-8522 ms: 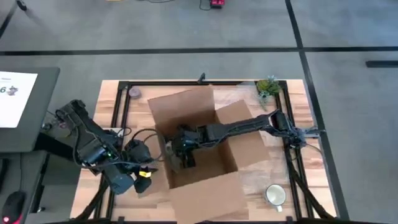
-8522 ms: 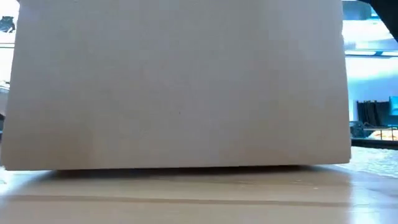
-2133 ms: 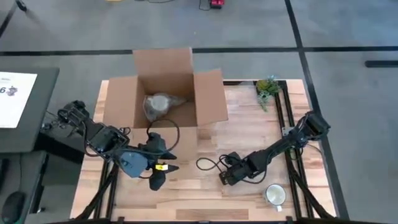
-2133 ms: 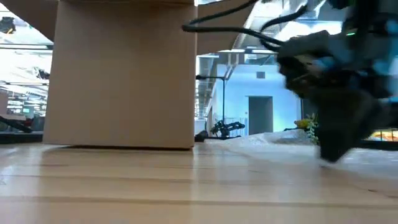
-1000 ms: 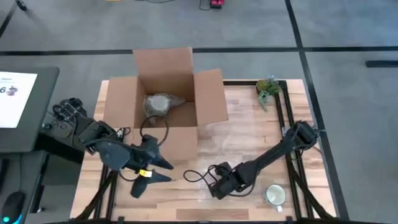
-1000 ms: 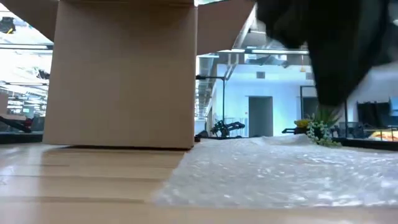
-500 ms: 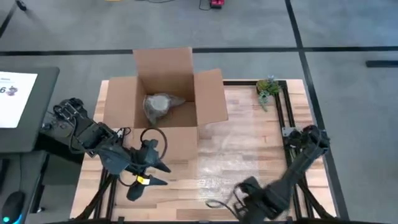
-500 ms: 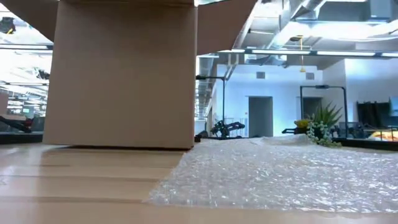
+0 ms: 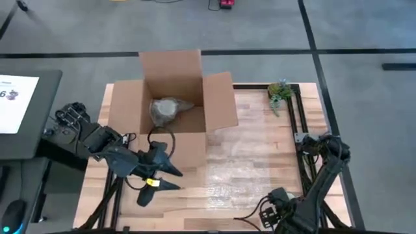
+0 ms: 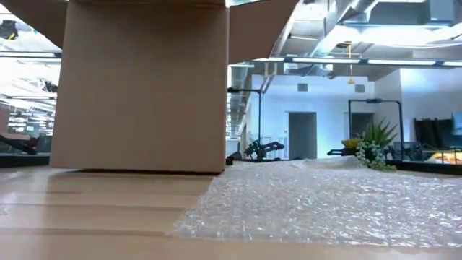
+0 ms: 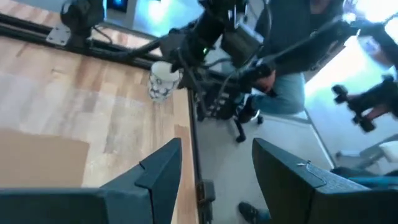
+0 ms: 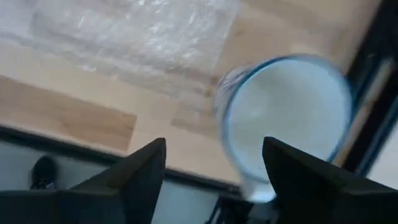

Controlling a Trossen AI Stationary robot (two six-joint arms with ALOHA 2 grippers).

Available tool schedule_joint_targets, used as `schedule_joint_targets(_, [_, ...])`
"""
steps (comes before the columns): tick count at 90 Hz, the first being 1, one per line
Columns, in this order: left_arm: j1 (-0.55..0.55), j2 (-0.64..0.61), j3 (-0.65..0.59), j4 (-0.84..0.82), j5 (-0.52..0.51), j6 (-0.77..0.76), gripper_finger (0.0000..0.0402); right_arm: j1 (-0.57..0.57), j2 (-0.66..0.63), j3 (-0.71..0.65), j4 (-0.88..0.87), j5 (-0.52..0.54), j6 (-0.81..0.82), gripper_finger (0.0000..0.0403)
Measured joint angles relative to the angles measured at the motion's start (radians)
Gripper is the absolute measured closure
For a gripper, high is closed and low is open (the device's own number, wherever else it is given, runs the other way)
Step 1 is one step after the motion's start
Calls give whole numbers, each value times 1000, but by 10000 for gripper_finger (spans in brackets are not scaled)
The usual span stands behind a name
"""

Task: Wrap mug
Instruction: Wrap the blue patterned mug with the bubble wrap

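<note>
The white mug (image 12: pixel 283 118) stands near the table's near right corner. The right wrist view shows it from above and the left wrist view shows it farther off (image 11: pixel 163 81); in the high view the right arm hides it. My right gripper (image 12: pixel 214 186) hangs open over it, fingers apart and clear of the rim. A clear bubble wrap sheet (image 9: pixel 240 162) lies flat on the table's middle, also seen in the low view (image 10: pixel 325 202). My left gripper (image 9: pixel 169 177) waits open near the box's front wall, holding nothing.
An open cardboard box (image 9: pixel 172 130) stands at the far left with a wrapped bundle (image 9: pixel 166 110) inside. A small plant (image 9: pixel 281 91) sits at the far right corner. A seated person (image 11: pixel 292 56) shows beyond the table's edge.
My right gripper has moved from the bubble wrap's near left part toward the table's near right corner and now hangs over the mug. The bubble wrap stays spread flat on the table.
</note>
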Motion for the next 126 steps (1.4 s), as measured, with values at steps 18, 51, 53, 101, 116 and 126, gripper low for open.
schedule_joint_targets(18, [12, 0, 0, 64, -5, 41, 226, 12, 2, -139, 184, -78, -101, 178])
schedule_joint_targets(51, [14, 0, 0, 67, -16, -6, 226, -8, 2, -258, 322, -147, -251, 340])
schedule_joint_targets(53, [14, 0, 0, 67, -23, -10, 226, -10, 2, -258, 306, -153, -269, 357])
schedule_joint_targets(101, [-6, 0, 0, 64, -21, -46, 226, -362, -112, -76, 54, -7, -906, 397])
schedule_joint_targets(116, [-6, 0, 0, 72, -18, -50, 226, -560, -57, -77, 157, 43, -1232, 397])
schedule_joint_targets(126, [-6, 0, 0, 78, -19, -51, 226, -651, -19, -77, 196, 86, -1389, 397])
